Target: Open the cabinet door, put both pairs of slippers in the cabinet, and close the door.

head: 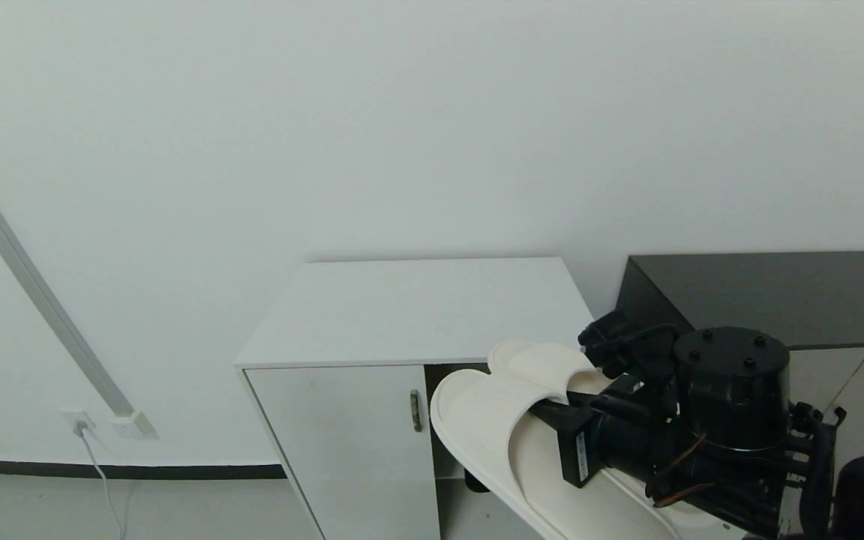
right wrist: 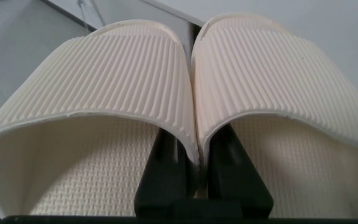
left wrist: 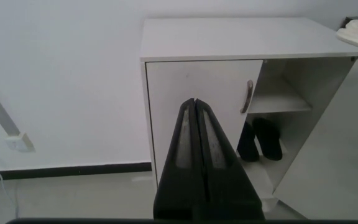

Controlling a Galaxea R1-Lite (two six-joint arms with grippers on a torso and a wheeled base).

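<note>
A white cabinet (head: 409, 307) stands against the wall, its left door (head: 342, 442) shut and its right half open. In the left wrist view the cabinet (left wrist: 229, 37) has a shelf (left wrist: 278, 102) inside, with a pair of black slippers (left wrist: 260, 140) upright below it. My right gripper (head: 552, 409) is shut on a pair of white ribbed slippers (head: 492, 427), held side by side in front of the open half. Its fingers (right wrist: 219, 174) pinch the slippers' (right wrist: 185, 93) touching inner edges. My left gripper (left wrist: 195, 102) is shut on nothing, well back from the shut door (left wrist: 197, 81).
A dark cabinet (head: 777, 292) stands close to the right of the white one. A wall socket (head: 79, 424) with a plugged cable and a slanting conduit (head: 27, 285) are on the wall to the left. The door handle (head: 415, 410) is vertical, at the shut door's inner edge.
</note>
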